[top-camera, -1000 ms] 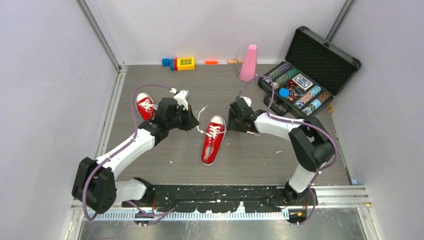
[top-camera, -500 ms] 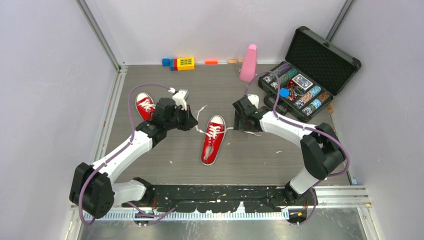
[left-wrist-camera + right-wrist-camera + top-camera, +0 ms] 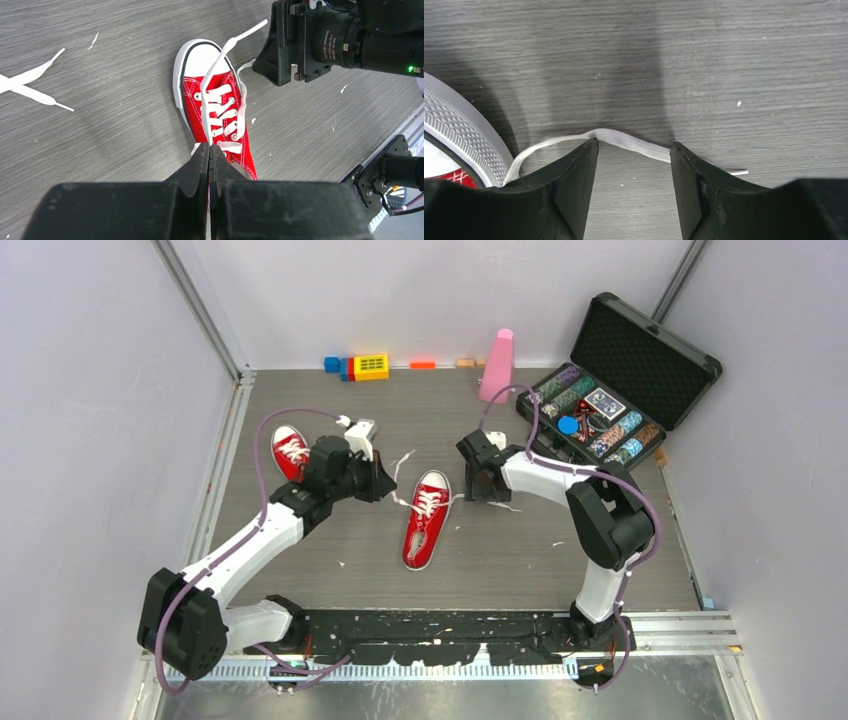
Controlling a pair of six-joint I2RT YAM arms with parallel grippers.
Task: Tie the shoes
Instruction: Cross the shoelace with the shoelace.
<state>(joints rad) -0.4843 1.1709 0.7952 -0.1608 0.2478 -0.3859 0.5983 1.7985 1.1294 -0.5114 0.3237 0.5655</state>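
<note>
Right wrist: lace (image 3: 624,139) across parted fingertips (image 3: 583,162)

red shoes (image 3: 425,520): 2 | robot arms (image 3: 260,535): 2 | open case (image 3: 640,350): 1 | pink cone (image 3: 497,365): 1 | yellow block (image 3: 371,366): 1

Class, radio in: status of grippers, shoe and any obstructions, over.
Left gripper shut on left lace. Right gripper open, straddling right lace. Middle shoe untied. Nothing blocking.
</note>
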